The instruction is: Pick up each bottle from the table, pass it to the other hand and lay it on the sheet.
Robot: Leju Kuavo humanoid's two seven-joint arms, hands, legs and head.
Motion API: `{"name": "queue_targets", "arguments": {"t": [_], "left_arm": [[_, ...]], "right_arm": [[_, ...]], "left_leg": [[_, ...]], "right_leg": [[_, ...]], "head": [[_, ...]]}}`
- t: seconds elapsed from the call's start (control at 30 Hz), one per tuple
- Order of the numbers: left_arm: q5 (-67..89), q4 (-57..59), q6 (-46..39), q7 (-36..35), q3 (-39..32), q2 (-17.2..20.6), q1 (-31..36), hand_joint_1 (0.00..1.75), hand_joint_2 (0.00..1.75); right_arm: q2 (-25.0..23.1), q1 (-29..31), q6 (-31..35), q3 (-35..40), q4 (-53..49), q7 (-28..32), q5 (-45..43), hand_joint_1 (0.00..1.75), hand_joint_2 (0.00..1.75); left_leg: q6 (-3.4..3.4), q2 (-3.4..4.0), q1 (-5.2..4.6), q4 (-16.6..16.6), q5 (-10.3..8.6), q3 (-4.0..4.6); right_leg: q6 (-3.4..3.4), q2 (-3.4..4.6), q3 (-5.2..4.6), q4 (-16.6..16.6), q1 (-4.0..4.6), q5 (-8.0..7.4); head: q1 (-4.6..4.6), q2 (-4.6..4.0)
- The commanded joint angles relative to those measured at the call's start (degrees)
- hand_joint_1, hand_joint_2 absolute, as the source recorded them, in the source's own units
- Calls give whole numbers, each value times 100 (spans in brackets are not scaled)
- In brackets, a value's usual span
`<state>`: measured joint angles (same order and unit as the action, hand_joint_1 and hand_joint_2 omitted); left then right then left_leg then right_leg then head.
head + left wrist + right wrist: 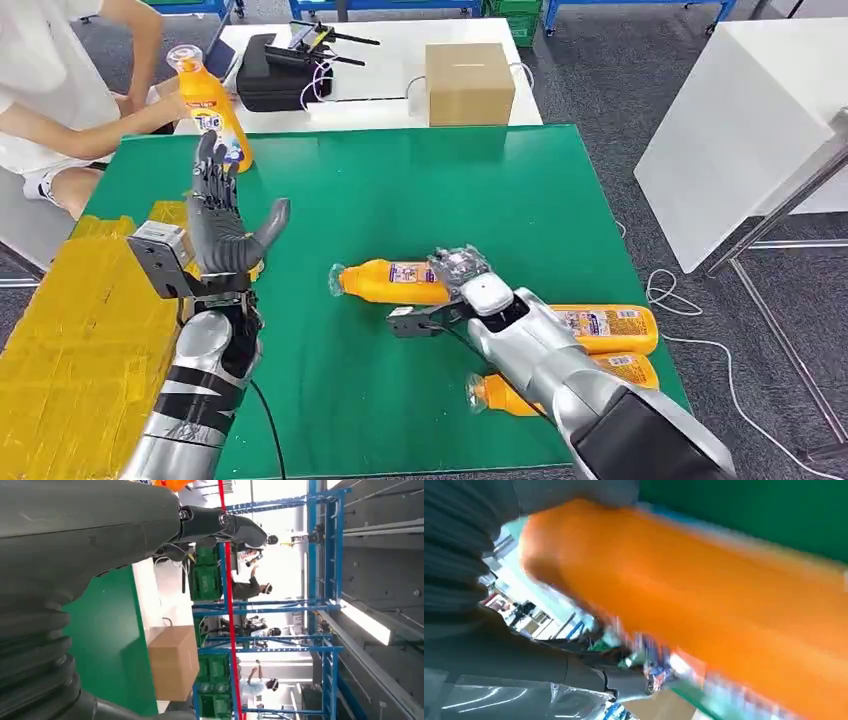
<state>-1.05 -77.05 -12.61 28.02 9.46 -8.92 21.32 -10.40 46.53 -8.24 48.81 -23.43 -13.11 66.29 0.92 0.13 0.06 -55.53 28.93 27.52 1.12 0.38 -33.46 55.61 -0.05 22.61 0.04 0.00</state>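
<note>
the green table (420, 200) fills the middle of the head view, smooth and matte, its far edge meeting a white table (385, 60) at the top and its right edge dropping to grey floor with a loose white cable (670, 295). a broad stretch of bare green lies open across the centre and upper right. the yellow sheet (80, 340), creased and taped, covers the lower left corner. a plain brown cardboard box (470, 82) sits upper centre, a black case (275, 75) to its left.

the right hand (465, 285) is open at an orange bottle (395, 283) lying on its side at centre frame, clear cap pointing left; the right wrist view shows its glossy orange body blurred against the fingers. two more orange bottles (610, 328) lie lower right, partly under the silver arm. the left hand (225, 225) stands raised at left, fingers spread apart and holding nothing. at upper left a person's hand (150, 105) holds an upright orange tide bottle (212, 105).
</note>
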Motion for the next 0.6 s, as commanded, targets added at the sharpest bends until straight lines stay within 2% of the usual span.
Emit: {"name": "queue_targets", "arguments": {"t": [0.03, 0.6], "left_arm": [[-21, 410, -31, -31, 140, 39, 213, 0, 175], [-34, 464, -27, -14, 204, 25, 259, 0, 175]], "right_arm": [[47, -58, 46, -241, 446, -13, -117, 0, 175], [-21, -171, 212, -540, 547, 55, -311, 0, 175]], "left_leg": [[-4, -16, 5, 5, 1, -7], [-5, -17, 9, 4, 0, -9]], "right_leg": [[2, -17, 13, -8, 5, 3], [1, -19, 15, -10, 9, 1]], "head": [[-4, 0], [-2, 0]]}}
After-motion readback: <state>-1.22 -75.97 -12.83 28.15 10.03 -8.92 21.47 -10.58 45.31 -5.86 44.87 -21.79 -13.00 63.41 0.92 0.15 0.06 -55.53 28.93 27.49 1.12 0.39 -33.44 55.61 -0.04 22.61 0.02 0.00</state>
